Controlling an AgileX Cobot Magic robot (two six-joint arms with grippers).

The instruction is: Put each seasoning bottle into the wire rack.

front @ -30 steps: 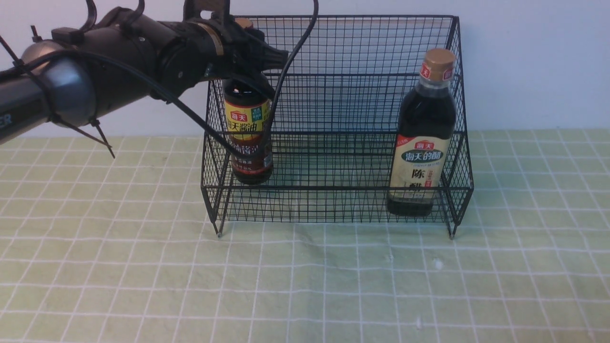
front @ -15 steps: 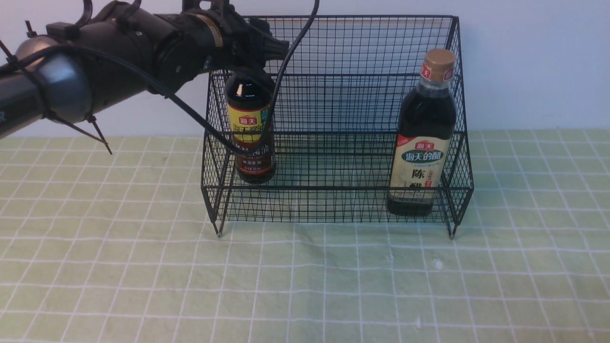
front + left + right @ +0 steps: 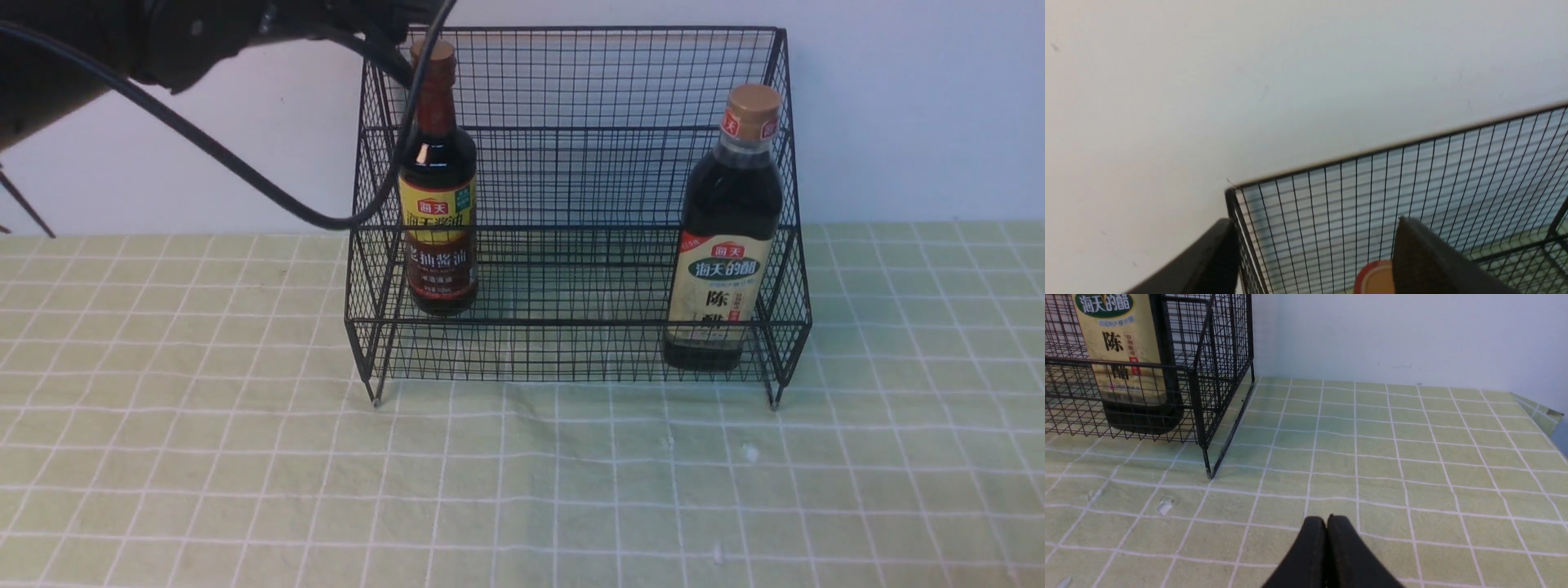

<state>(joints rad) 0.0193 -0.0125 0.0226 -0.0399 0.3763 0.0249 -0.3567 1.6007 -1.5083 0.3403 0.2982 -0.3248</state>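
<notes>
The left gripper (image 3: 1314, 253), jaws spread above the long-necked dark bottle with red-brown cap (image 3: 439, 175), could clip that cap and topple it. Both this and the taller tan-capped, beige-labelled bottle (image 3: 722, 237) stand upright inside the black wire-mesh rack (image 3: 571, 343). The right gripper (image 3: 1327, 522) has its jaws pressed together.

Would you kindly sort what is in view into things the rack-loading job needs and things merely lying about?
Part of the job:
- black wire-mesh two-tier rack
- long-necked dark bottle with red-brown cap, standing in the rack
- taller dark bottle with tan cap, standing in the rack
- left gripper, open above the red-brown cap

Just lying about:
- green checked tablecloth
- small white scraps on the cloth
</notes>
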